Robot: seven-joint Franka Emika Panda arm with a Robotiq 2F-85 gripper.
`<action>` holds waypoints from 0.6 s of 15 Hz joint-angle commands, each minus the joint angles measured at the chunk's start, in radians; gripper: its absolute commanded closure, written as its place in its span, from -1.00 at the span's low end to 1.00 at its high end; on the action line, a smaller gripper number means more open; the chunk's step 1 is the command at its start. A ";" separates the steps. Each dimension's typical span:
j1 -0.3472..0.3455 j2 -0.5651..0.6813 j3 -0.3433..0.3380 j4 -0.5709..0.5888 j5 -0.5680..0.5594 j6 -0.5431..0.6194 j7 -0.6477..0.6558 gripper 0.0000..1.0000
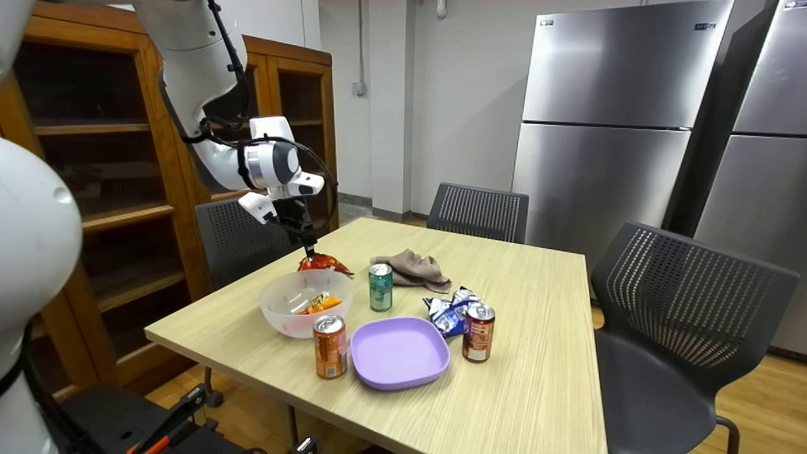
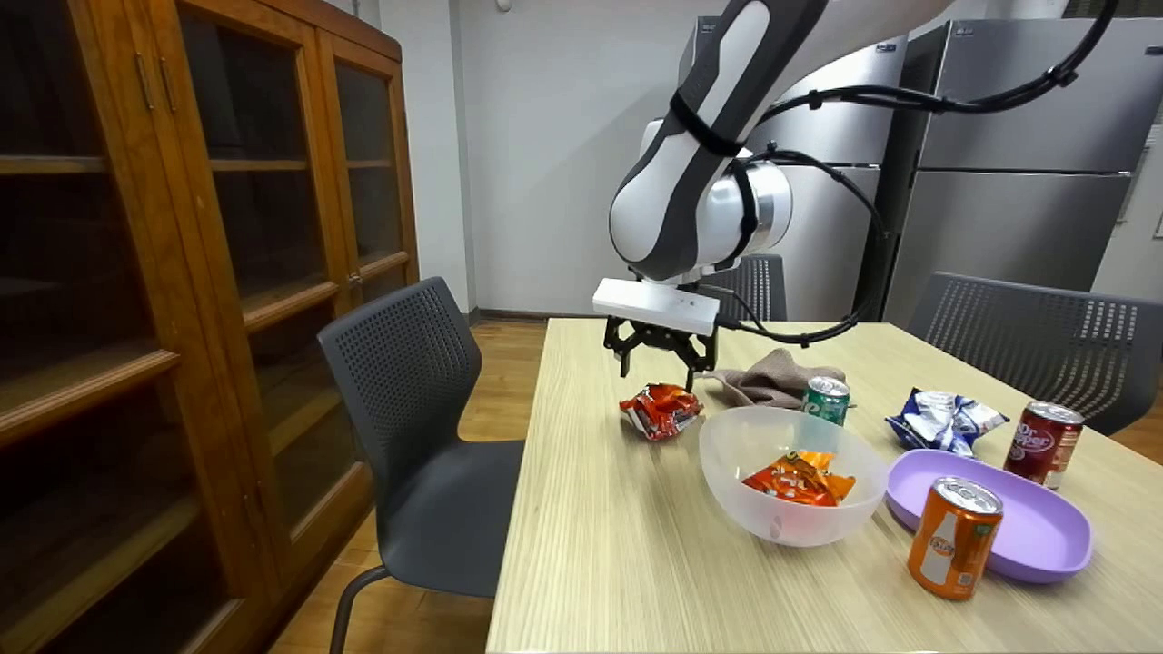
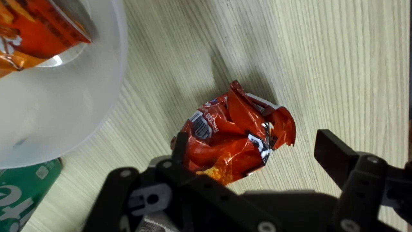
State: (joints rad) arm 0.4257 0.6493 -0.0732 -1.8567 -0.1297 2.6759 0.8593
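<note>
Your fingers (image 3: 334, 156) are spread over the red bag (image 3: 233, 135); the wrist view's upper-left bowl (image 3: 104, 87) holds an orange bag (image 3: 42, 40).

In an exterior view I see my arm (image 2: 713, 95) white and dark grey, black cable (image 2: 986, 106) at two o'clock; in my wrist view the gripper (image 3: 252, 141) is black, silver screw (image 3: 266, 226) at five.
</note>
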 commanded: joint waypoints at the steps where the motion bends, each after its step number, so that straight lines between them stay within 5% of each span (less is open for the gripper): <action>1: 0.019 0.086 -0.023 0.118 0.013 -0.018 0.056 -1.00; 9: 0.015 0.199 -0.032 0.271 0.035 -0.042 0.071 -1.00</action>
State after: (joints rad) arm 0.4272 0.7968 -0.0920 -1.6737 -0.1106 2.6728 0.9046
